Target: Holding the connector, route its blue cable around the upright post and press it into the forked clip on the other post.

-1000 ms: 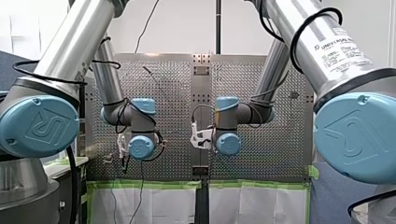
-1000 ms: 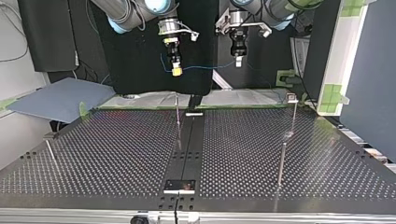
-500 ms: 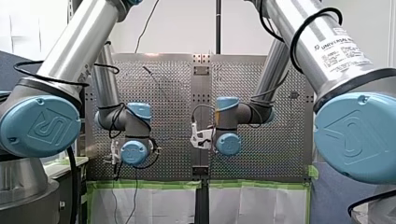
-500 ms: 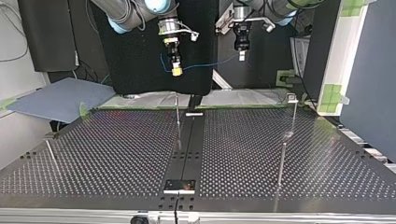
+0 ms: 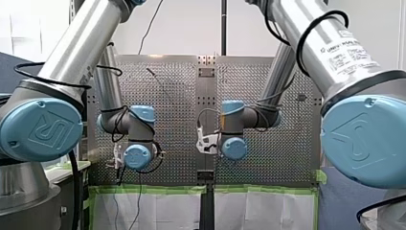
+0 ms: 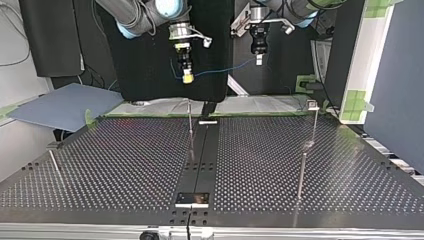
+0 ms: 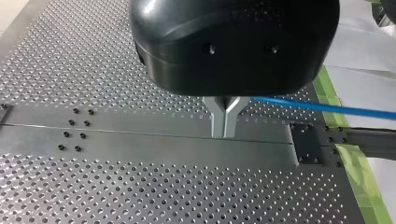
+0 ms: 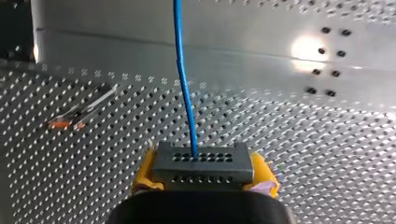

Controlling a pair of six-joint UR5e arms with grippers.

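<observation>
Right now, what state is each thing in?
right gripper: shut on connector, up in the air.
left gripper: shut on blue cable.
connector: clamped, airborne.
blue cable: strung between the grippers, unrouted.
upright post: standing, no cable around it.
forked clip: empty.

1. My right gripper (image 8: pixel 204 173) held the connector (image 8: pixel 203 161), a dark grey block with two rows of small holes on its face. Yellow pads (image 8: pixel 144 170) pressed against both of its sides.
2. The blue cable (image 8: pixel 183 70) left the connector's upper row of holes near the middle. It ran ahead of the connector and out of view, bending slightly partway.
3. The perforated table (image 8: pixel 303 140) lay beneath and all around the connector.
4. Ahead of the connector, a smooth unperforated strip (image 8: pixel 140 28) crossed the table. It carried groups of dark screw holes (image 8: pixel 327 74) and a bright glare spot (image 8: pixel 308 49).
5. A small metal piece with an orange mark (image 8: pixel 79 112) lay ahead of the connector and off to one side, apart from the cable. I could not identify it.
</observation>
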